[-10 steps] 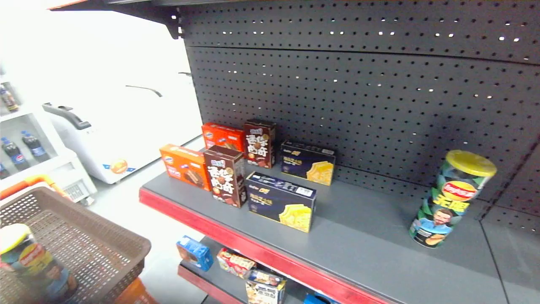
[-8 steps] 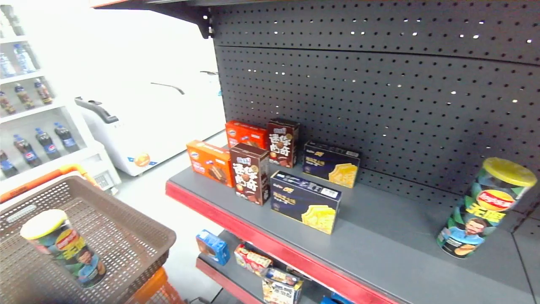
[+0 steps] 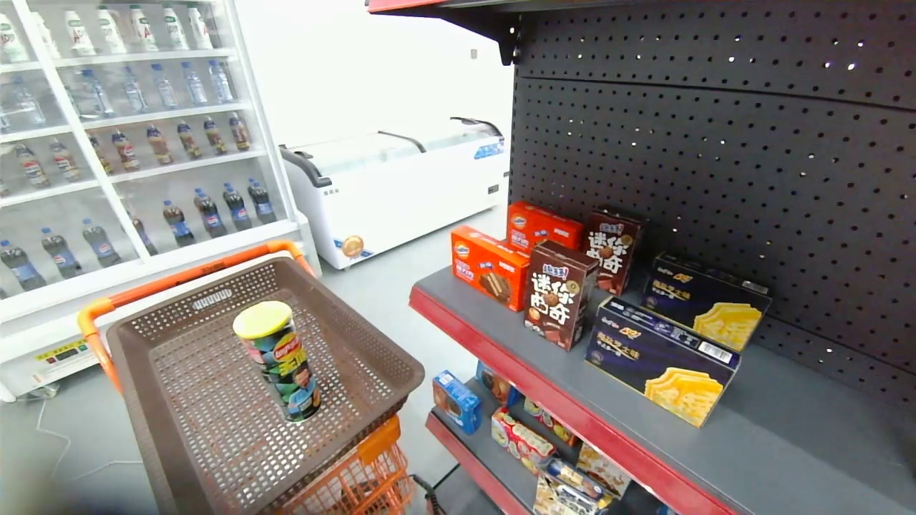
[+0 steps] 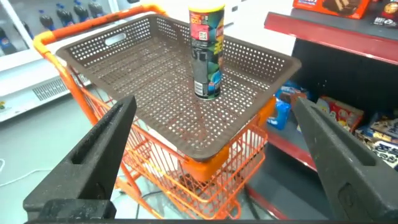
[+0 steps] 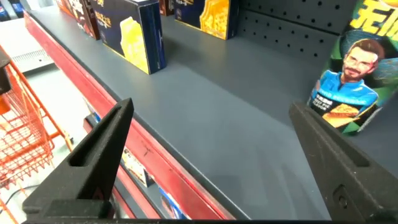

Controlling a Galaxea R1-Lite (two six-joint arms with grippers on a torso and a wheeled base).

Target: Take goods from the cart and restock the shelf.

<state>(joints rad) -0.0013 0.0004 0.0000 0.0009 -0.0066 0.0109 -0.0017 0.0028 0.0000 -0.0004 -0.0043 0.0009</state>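
A chip can (image 3: 278, 360) with a yellow lid stands upright in the brown perforated basket (image 3: 162, 325) on top of the orange cart (image 3: 361, 478). My left gripper (image 4: 212, 109) hangs open in front of the cart, short of the basket and well away from the can (image 4: 206, 50), holding nothing. The grey shelf (image 3: 787, 418) with a red front edge carries boxes at its left end. My right gripper (image 5: 211, 111) is open over a bare stretch of that shelf (image 5: 205, 124). A second chip can (image 5: 351, 74) stands upright on the shelf beyond it.
Orange, brown and dark blue boxes (image 3: 658, 354) stand in rows on the shelf against the pegboard back (image 3: 715, 179). A lower shelf (image 3: 515, 436) holds more packs. A white chest freezer (image 3: 401, 186) and a glass drinks cooler (image 3: 129, 157) stand behind the cart.
The head camera has swung to the left: the cart and its can now sit in full view and the shelf's can has slid out on the right. Nothing on the shelf moved.
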